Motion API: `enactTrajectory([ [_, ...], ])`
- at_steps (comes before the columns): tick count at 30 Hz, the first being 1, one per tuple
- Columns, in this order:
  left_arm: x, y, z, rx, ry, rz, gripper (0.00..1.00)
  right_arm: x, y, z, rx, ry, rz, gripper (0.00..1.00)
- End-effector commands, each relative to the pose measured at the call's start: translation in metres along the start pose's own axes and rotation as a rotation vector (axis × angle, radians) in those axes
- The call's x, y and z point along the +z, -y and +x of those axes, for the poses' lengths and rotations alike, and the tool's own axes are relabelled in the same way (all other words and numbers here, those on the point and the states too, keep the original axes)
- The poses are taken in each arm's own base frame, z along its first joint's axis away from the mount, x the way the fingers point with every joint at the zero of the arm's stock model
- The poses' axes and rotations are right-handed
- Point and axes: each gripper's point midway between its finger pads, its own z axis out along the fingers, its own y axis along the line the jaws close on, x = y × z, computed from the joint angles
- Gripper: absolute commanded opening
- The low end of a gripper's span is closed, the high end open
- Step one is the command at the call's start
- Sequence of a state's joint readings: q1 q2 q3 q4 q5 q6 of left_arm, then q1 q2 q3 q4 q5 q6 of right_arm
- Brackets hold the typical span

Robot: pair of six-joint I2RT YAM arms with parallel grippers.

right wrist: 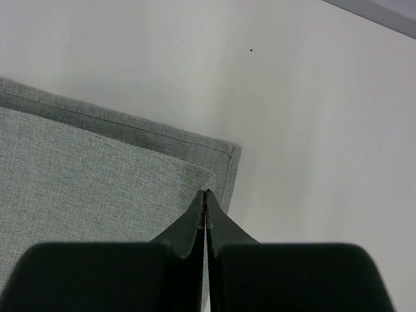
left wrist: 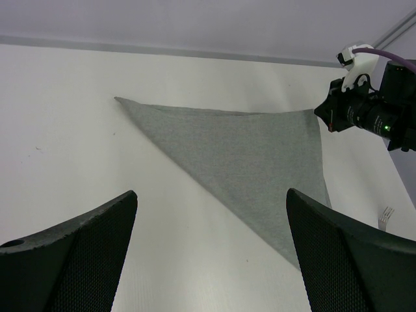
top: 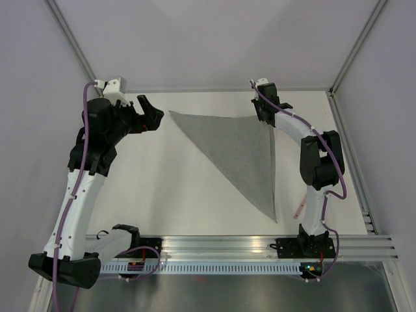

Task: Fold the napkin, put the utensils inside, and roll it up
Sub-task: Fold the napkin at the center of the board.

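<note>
— Two layers, is it?
— Yes: the napkin (top: 240, 153) lies folded, a triangle. My right gripper (right wrist: 205, 195) is pressed together at its far corner (fork (top: 300, 209) lies right of it); my left gripper (top: 155, 110) gapes wide alongside.

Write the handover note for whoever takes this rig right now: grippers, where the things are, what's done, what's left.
Left gripper: open, empty, hovering just beyond the napkin's far-left corner.
Right gripper: shut, tips at the napkin's far-right corner; whether it pinches cloth cannot be told.
Napkin: flat on the table, folded into a triangle.
Fork: on the table right of the napkin, near the right arm's base, clear of the cloth.
Done: the diagonal fold.
Left: lay the fork on the napkin, then roll it up.
</note>
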State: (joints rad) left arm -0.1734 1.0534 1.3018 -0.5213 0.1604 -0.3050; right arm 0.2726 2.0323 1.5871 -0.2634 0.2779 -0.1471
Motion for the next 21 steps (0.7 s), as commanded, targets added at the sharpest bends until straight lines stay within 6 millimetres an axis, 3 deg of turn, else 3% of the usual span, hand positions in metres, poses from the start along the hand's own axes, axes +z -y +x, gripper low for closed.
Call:
enactTrajectory([
  [1, 0.002, 0.002, -0.002, 0.004, 0.009, 0.017, 1.0, -0.013, 0.012, -0.016, 0.013, 0.05, 0.021, 0.0],
  [7, 0.003, 0.002, 0.0, 0.002, 0.004, 0.017, 1.0, -0.029, 0.013, -0.032, 0.035, 0.094, -0.006, 0.0],
  [21, 0.004, 0.0, 0.001, 0.004, 0.001, 0.012, 1.0, -0.027, 0.021, -0.029, 0.044, 0.094, 0.021, 0.01],
])
